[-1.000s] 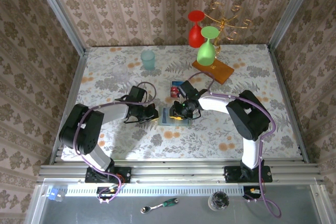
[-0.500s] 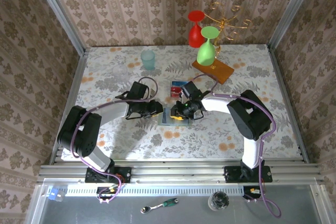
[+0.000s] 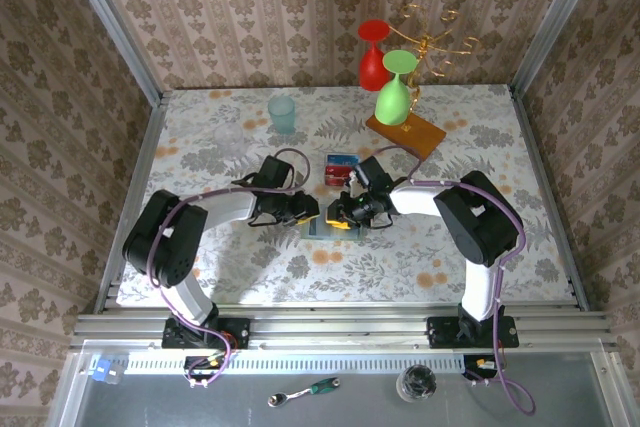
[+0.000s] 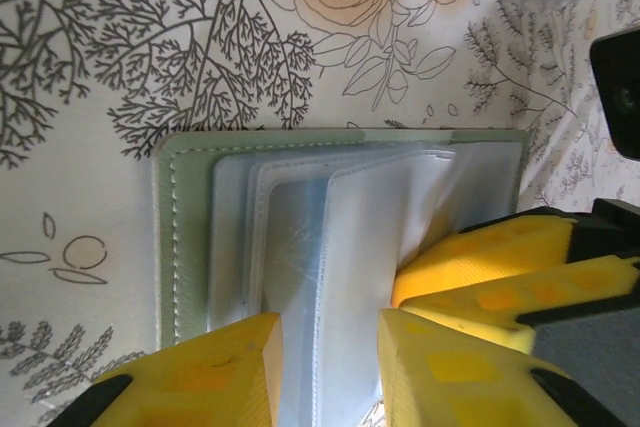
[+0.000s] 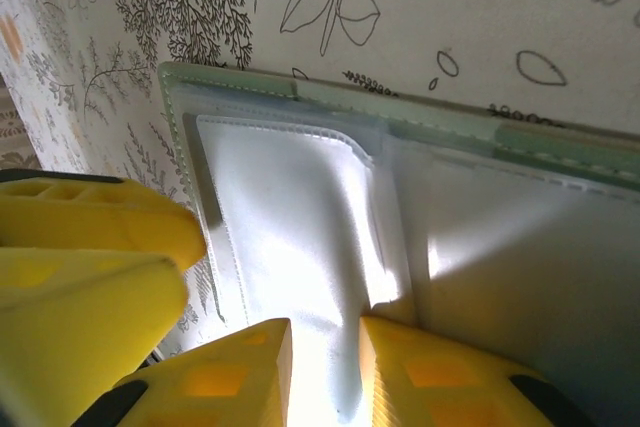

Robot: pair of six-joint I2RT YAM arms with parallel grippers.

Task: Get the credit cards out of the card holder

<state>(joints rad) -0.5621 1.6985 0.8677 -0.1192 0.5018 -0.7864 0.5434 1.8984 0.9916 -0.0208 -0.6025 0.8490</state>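
Observation:
The card holder (image 3: 318,226) lies open on the flowered table between my two grippers, grey-green outside with pale clear sleeves inside (image 4: 290,207). My left gripper (image 4: 325,352) stands open over its near edge, its yellow fingers on either side of one sleeve. My right gripper (image 5: 325,362) is part open around a lifted white sleeve of the card holder (image 5: 480,207). Its fingers (image 4: 480,272) come in from the right in the left wrist view. The credit cards (image 3: 340,168), one red and one blue, lie on the table just beyond the holder, left of the right arm's cable.
A teal cup (image 3: 282,114) stands at the back. An orange-brown wooden slab (image 3: 410,135) at the back right carries a green glass (image 3: 393,97), with a red glass (image 3: 372,62) and a gold rack (image 3: 425,37) behind it. Metal rails border the table.
My left gripper has moved right onto the card holder and opened its jaws. My right gripper has turned slightly in place, still around the sleeve.

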